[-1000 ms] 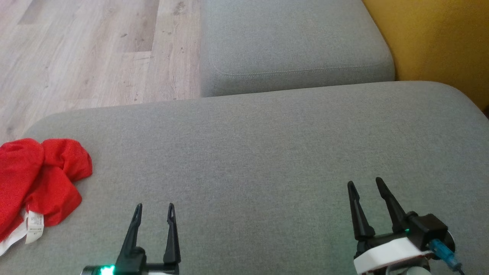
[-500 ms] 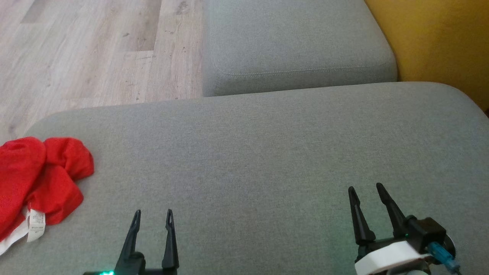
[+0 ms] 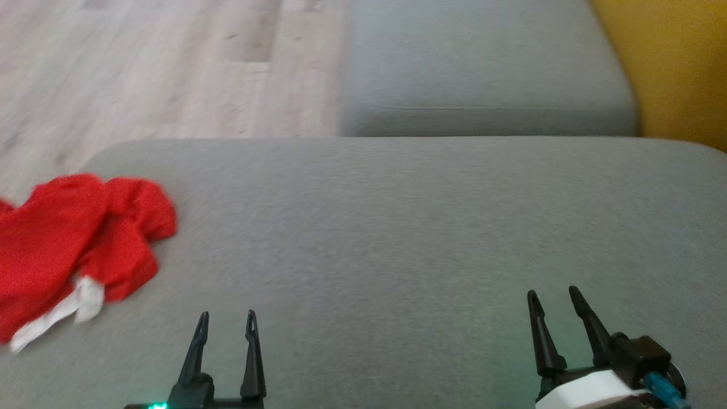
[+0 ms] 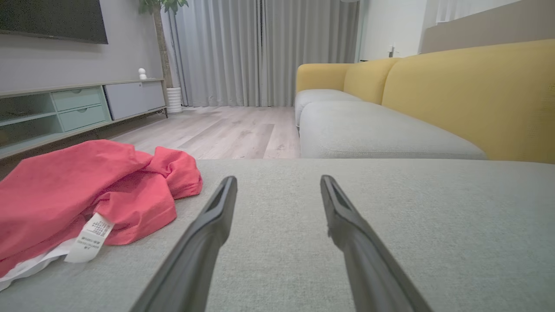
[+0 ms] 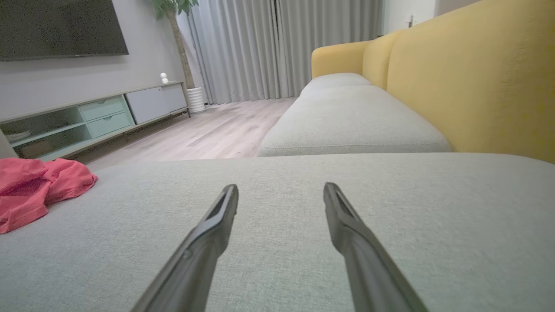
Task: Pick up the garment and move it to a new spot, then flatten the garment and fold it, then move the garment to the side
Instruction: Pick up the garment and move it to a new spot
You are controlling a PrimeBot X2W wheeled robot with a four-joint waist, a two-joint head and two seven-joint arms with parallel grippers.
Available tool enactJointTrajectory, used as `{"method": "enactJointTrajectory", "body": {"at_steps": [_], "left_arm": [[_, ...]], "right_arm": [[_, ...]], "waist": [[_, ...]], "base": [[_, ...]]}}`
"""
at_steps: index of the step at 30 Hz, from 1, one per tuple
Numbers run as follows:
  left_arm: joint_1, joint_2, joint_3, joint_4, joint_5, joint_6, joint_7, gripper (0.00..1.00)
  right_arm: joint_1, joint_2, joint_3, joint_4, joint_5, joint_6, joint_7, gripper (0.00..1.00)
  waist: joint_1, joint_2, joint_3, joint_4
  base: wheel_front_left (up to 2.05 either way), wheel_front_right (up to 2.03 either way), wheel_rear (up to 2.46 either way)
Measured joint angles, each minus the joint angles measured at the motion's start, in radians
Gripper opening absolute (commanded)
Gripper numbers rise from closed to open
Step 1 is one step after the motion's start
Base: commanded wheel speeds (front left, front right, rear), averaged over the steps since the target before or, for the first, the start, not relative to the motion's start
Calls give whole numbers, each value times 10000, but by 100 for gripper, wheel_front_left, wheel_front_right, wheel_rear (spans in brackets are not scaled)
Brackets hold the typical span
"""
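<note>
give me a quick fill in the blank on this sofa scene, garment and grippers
The garment on the grey cushion is ____ in colour.
The left gripper and the right gripper both stand ____.
The garment lies nearer the ____ gripper.
The sofa backrest is ____.
Missing words: red, open, left, yellow.

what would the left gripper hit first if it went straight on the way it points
Probably nothing: the left gripper points along bare grey cushion, with the red garment off to its left. Height is unclear; it might graze the cushion.
</note>
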Motion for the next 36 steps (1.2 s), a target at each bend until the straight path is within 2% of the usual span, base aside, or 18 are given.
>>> {"method": "enactJointTrajectory", "body": {"at_steps": [13, 17, 28, 36], "left_arm": [[-96, 6, 426, -178, 17, 15, 0, 100], [-52, 21, 798, -508, -136, 209, 0, 100], [-19, 13, 1024, -1156, -207, 280, 0, 100], [-1049, 42, 1534, -2420, 531, 178, -4, 100]], "right_arm": [[26, 4, -23, -151, 0, 0, 0, 100], [-78, 4, 270, -153, -105, 0, 0, 100], [-647, 2, 522, -35, -426, 0, 0, 100], [-616, 2, 36, -309, -1298, 0, 0, 100]], "waist": [[1, 0, 272, 2853], [-1, 0, 472, 3567], [0, 0, 1226, 4200], [0, 0, 1870, 4344]], "base": [[0, 0, 0], [0, 0, 0], [0, 0, 0], [0, 0, 0]]}}
